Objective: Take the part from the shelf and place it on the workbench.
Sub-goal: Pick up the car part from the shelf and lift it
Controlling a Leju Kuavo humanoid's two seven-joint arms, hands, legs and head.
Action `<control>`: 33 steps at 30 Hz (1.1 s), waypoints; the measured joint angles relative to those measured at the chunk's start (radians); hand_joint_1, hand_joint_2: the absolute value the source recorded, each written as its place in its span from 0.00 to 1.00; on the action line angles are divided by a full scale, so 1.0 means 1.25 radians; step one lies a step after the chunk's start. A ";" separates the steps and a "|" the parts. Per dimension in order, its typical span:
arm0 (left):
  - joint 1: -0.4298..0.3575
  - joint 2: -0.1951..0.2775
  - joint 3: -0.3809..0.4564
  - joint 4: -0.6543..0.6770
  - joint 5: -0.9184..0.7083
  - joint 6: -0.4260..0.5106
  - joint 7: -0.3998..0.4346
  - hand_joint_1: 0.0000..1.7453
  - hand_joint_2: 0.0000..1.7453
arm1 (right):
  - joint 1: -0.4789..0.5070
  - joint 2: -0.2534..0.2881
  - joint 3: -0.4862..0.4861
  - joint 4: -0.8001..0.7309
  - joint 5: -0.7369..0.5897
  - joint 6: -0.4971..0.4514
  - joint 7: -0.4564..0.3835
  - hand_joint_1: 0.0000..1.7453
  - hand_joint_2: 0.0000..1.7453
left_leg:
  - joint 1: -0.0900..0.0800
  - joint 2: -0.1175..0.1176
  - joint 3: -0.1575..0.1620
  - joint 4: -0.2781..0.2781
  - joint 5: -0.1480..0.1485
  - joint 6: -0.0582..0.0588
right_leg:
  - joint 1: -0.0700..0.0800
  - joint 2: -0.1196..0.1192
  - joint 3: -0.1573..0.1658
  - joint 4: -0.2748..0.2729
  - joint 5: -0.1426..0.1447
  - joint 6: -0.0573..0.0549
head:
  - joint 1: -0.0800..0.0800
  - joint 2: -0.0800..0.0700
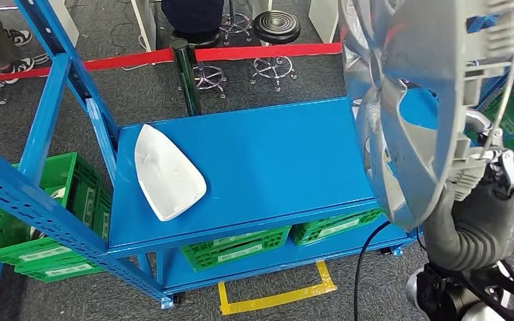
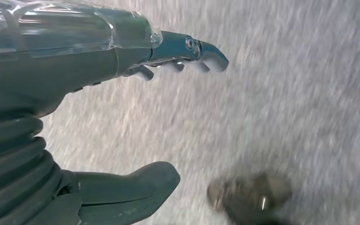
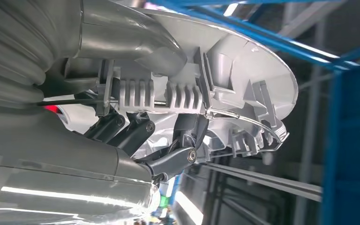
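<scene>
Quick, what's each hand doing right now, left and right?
Left hand: open, fingers apart, holding nothing, above the grey floor.
Right hand: gripping the silver wheel cover by its rim.

Blue workbench top: white curved part lying flat near left end.

white panel: lying flat on the blue table's left part
green crates: on lower shelves
red barrier tape: beyond the table
black stools: behind the tape
</scene>
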 joint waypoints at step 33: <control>-0.008 0.077 0.064 0.001 0.096 -0.017 -0.097 0.00 1.00 | 0.105 0.106 0.123 0.001 0.034 -0.116 -0.164 1.00 1.00 | 0.000 -0.005 0.000 -0.001 0.000 0.000 | 0.000 0.000 0.000 -0.001 0.000 0.000 | 0.001 0.000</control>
